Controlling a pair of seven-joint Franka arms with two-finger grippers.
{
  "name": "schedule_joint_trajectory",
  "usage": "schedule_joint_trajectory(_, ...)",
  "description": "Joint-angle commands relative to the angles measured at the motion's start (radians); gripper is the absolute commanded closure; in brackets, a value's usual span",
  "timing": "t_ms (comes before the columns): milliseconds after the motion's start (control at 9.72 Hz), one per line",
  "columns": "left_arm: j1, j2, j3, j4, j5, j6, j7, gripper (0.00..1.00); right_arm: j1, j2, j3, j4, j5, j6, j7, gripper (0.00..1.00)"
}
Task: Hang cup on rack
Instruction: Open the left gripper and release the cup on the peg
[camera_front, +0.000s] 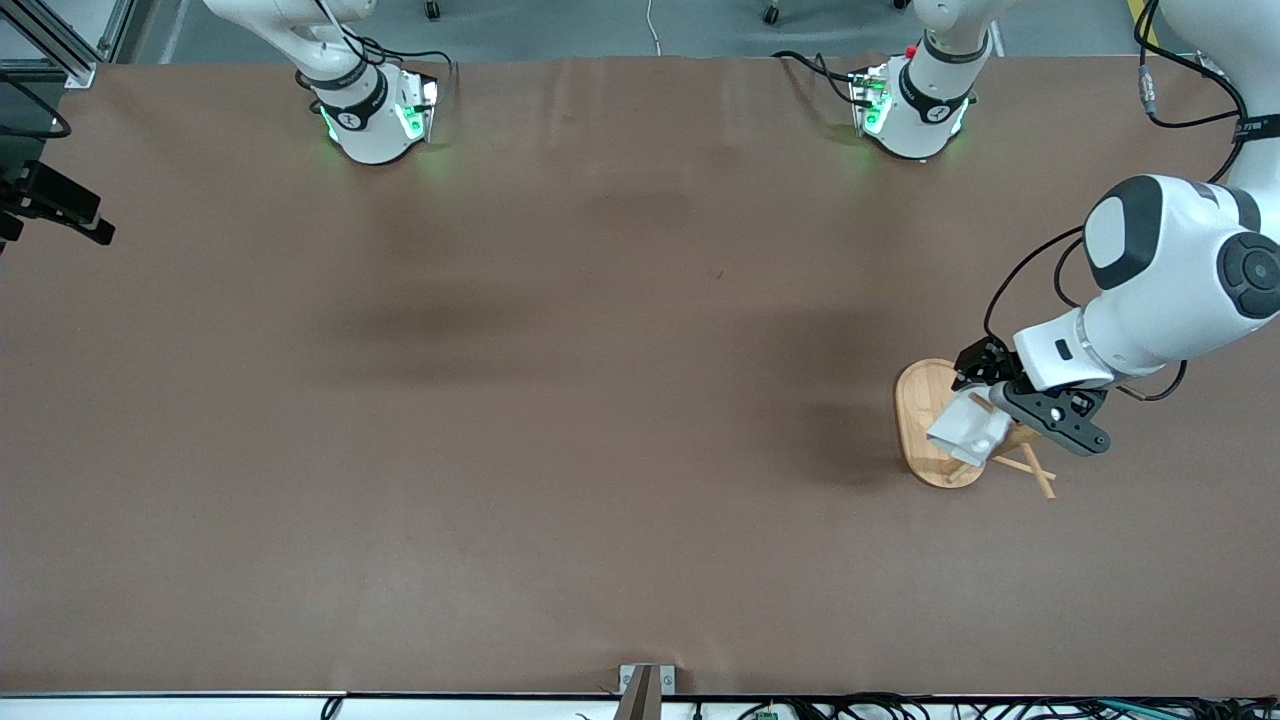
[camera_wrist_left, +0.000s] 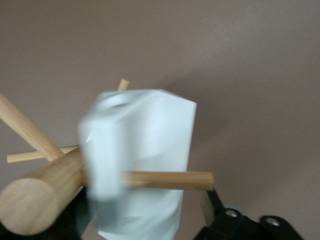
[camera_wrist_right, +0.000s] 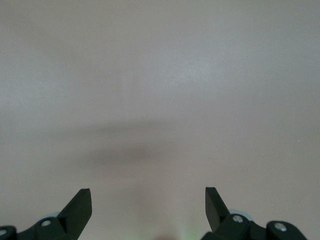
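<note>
Here I see the faceted white cup (camera_front: 968, 430) on a thin peg of the bamboo rack (camera_front: 925, 420), well in from the bench's (camera_front: 560, 400) edge at the left arm's end. The left hand (camera_front: 1000, 400) sits beside it; I cannot tell its grip. The right hand (camera_wrist_right: 148, 202) waits, fingers apart.

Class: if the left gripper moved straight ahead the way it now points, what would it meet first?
Probably the white cup hanging on the rack's peg, directly ahead of the left gripper; depth is uncertain.
</note>
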Motion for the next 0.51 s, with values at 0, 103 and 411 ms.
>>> schedule_joint_trajectory(0,0.008,0.023,-0.003,0.002,0.002,-0.003,0.023,0.0,-0.013,-0.023,0.013,-0.027,-0.016,0.012,0.006,0.0)
schedule_joint_trajectory(103,0.008,0.018,-0.003,0.002,0.002,-0.003,0.022,0.0,-0.013,-0.023,0.013,-0.027,-0.016,0.01,0.006,0.0)
schedule_joint_trajectory(411,0.005,-0.017,-0.011,0.008,-0.001,-0.032,-0.016,0.0,-0.014,-0.023,0.013,-0.029,-0.018,0.009,0.006,0.0)
